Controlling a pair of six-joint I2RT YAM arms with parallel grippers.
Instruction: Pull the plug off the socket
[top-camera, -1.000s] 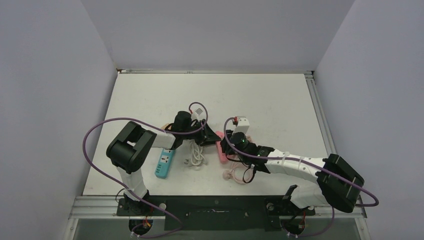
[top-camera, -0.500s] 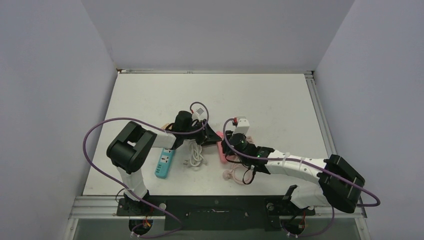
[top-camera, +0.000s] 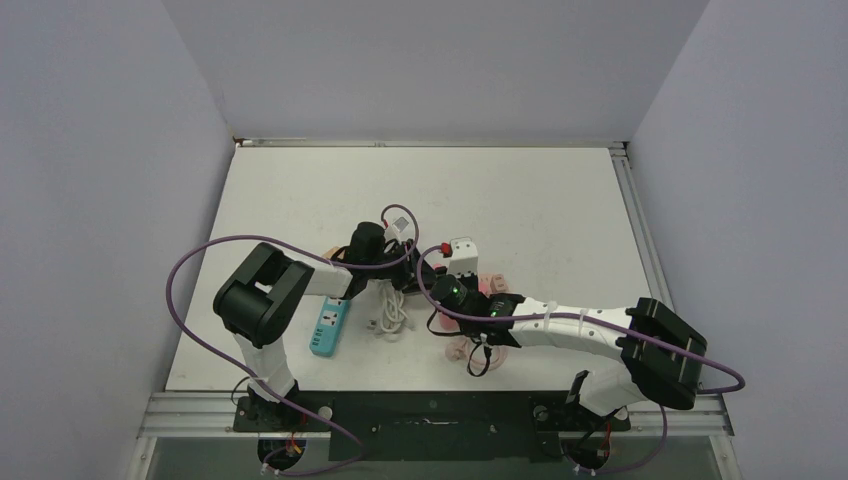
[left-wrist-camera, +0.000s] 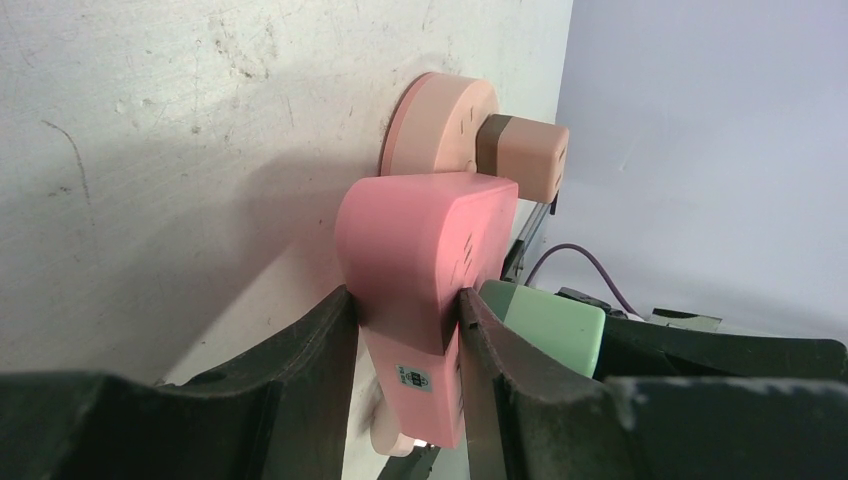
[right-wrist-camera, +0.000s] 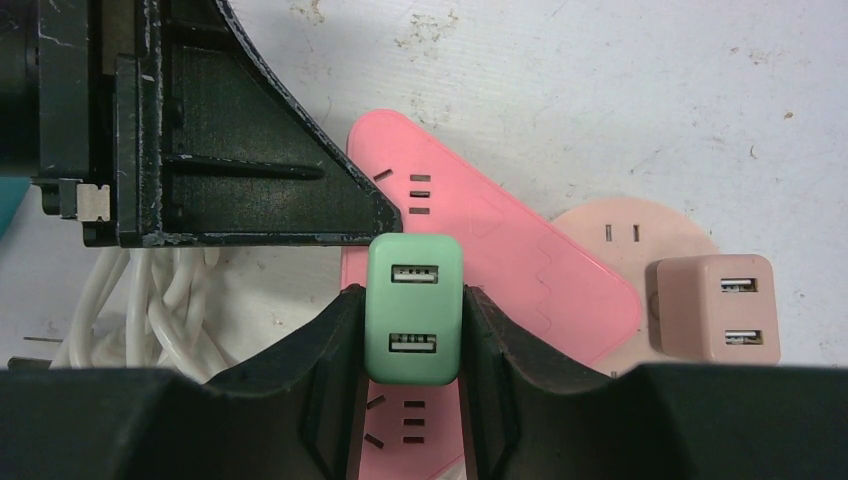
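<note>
Centrally, toward the near edge of the tabletop (top-camera: 540, 200): a pink power strip (left-wrist-camera: 425, 235), pinched across its thickness by the left gripper (left-wrist-camera: 405, 305), both black fingers (left-wrist-camera: 320, 340) pressed flat against the casing. On the strip's socket face, a green USB plug (right-wrist-camera: 415, 310), two ports showing, sitting against the pink surface with prongs hidden, so impossible to tell how deep in. Clamped on that plug from both sides: the right gripper (right-wrist-camera: 412, 300), closed around the green body with no gap at either pad. Just beside the strip, on the side toward the right edge, a round pale-pink socket (right-wrist-camera: 625, 225) carrying a beige USB charger (right-wrist-camera: 715, 308), untouched by either arm. On the strip's other side, toward the left edge, a loose coil of white cable (right-wrist-camera: 150, 300), and farther left again a blue power strip (top-camera: 327, 328) lying flat, close under the left arm's forearm.
</note>
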